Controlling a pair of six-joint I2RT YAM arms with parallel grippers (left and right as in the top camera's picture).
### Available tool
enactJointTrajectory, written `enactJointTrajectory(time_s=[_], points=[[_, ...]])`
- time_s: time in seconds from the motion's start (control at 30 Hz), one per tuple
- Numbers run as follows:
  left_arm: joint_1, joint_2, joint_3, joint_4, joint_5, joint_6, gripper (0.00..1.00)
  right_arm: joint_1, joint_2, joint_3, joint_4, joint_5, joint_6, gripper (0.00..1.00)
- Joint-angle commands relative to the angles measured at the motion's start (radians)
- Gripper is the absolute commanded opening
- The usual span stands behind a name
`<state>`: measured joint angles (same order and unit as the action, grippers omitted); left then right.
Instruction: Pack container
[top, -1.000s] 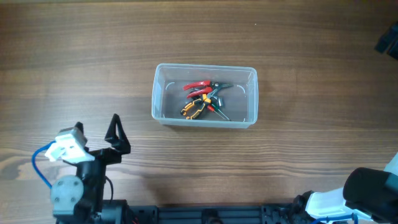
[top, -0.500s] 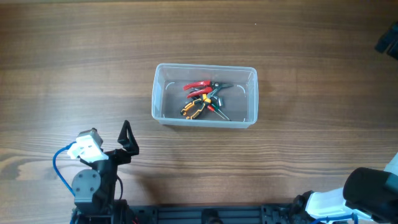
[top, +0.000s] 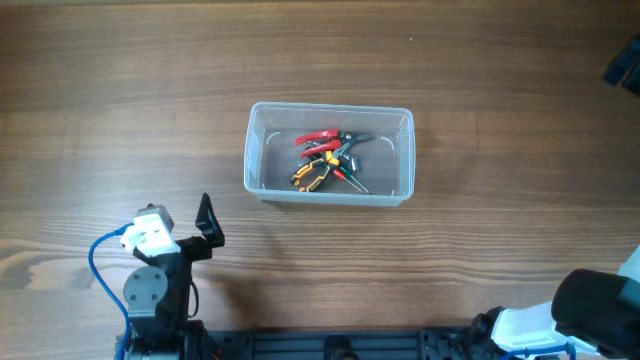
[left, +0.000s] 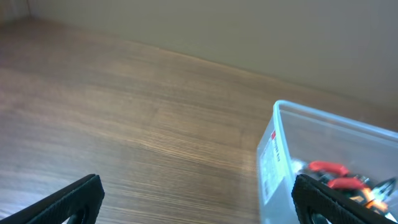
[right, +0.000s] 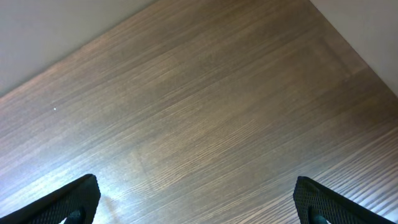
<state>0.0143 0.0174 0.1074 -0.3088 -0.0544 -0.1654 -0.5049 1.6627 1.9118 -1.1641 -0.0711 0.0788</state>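
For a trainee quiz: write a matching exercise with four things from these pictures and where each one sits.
1. container
2. red-handled pliers
3. orange-handled pliers
4. left tool

A. inside the container, near side
B. near-left of the container, open, holding nothing
C. middle of the table
D. inside the container, far side

Pairs: 1-C, 2-D, 3-A, 4-B

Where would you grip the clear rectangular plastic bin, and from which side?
Likely its left short wall, pinched over the rim from above: the clear rectangular plastic bin stands upright and open-topped, and the red- and orange-handled tools lie clear of that wall.
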Motion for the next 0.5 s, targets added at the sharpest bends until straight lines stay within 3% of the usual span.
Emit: enactJointTrajectory(time_s=[0.0, 0.47], points=[[0.006, -0.014, -0.012, 0.006, -0.01, 0.158, 1.0, 0.003, 0.0, -0.003, 0.003, -0.005, 0.01, 1.0], [0.005, -0.014, -0.012, 0.006, -0.01, 0.181, 1.0, 0.003, 0.0, -0.003, 0.003, -0.005, 0.01, 1.0]])
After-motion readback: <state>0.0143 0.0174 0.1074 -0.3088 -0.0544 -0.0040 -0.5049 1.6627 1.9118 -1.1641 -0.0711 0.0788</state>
